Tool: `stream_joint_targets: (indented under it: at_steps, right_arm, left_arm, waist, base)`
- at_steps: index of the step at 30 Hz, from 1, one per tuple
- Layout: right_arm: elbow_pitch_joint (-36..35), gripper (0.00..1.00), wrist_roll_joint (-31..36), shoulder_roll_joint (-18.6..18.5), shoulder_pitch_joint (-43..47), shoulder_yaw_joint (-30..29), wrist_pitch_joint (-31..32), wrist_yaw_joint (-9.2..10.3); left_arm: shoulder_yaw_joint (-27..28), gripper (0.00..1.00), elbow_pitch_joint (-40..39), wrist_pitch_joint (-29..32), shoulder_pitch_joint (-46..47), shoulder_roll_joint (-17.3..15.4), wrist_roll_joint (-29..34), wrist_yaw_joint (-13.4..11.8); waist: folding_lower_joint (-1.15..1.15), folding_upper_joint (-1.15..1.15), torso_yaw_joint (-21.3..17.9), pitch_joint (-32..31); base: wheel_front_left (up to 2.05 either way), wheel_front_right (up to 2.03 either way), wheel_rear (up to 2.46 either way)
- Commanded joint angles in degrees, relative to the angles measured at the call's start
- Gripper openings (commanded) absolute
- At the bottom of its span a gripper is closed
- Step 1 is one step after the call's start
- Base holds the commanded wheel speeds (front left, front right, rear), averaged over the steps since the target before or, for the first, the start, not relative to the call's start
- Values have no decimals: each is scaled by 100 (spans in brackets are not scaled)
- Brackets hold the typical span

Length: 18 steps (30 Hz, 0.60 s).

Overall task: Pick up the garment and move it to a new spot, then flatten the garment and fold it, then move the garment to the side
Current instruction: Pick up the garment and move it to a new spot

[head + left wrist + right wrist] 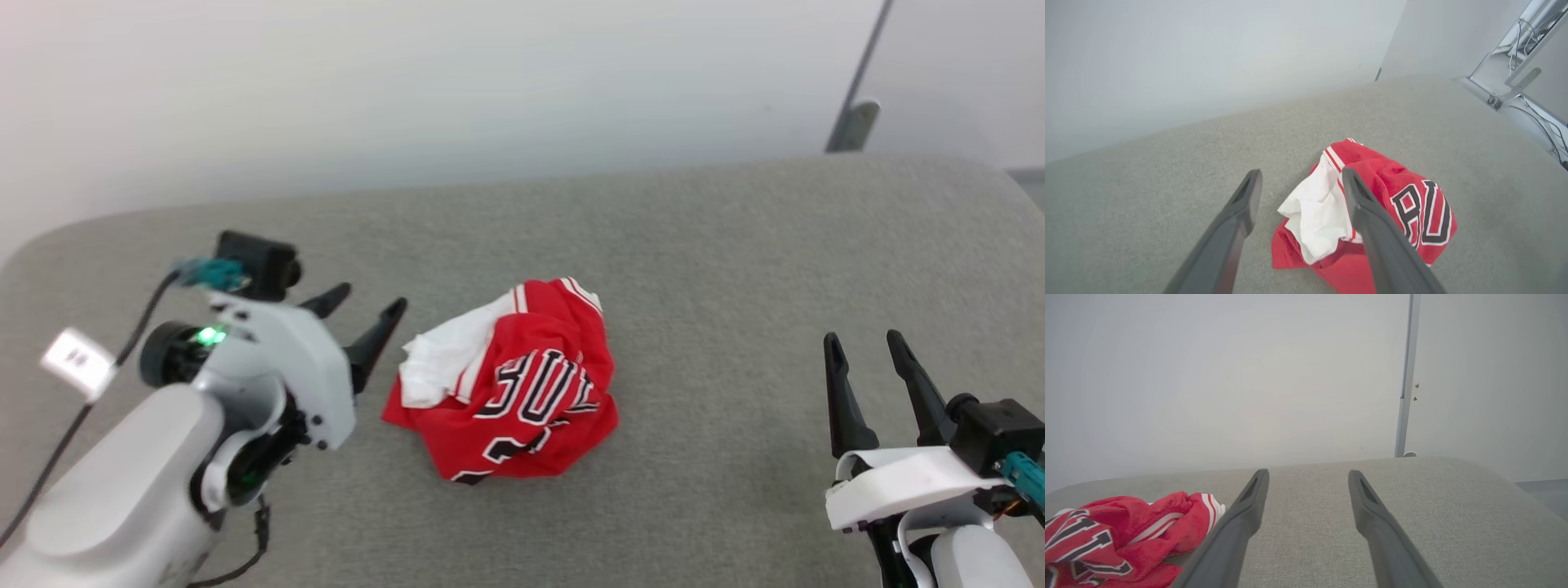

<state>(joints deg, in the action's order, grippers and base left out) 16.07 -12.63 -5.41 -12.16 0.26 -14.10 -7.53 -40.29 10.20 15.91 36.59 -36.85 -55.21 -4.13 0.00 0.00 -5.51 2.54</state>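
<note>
Head view: we find the garment (506, 384) crumpled at the middle of the grey cushion (694, 245), lettering upward. Our left gripper (373, 296) stands spread wide and empty just left of it; our right gripper (863, 336), equally wide and empty, sits well apart at the near right. Left wrist view: the white sleeve (1314, 212) appears between our fingers (1233, 228) (beyond the tips). Right wrist view: the garment lies left of the right gripper.
</note>
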Motion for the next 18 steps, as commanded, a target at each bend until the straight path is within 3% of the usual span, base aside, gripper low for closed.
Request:
stream_joint_targets:
  at_steps: [1, 18]
  right_arm:
    - [-25, 100, -19, -28, 69, 23, 3, 8]
    - [-152, 100, -62, -335, 482, -74, -103, 8]
  left_arm:
    - [48, 100, -46, -115, -116, -41, 47, -30]
    - [1061, 100, -639, -2890, -1974, -665, 297, -350]
  waist:
    - [0, 0, 239, -243]
    - [0, 0, 762, -538]
  base:
    - [0, 0, 0]
    - [0, 0, 0]
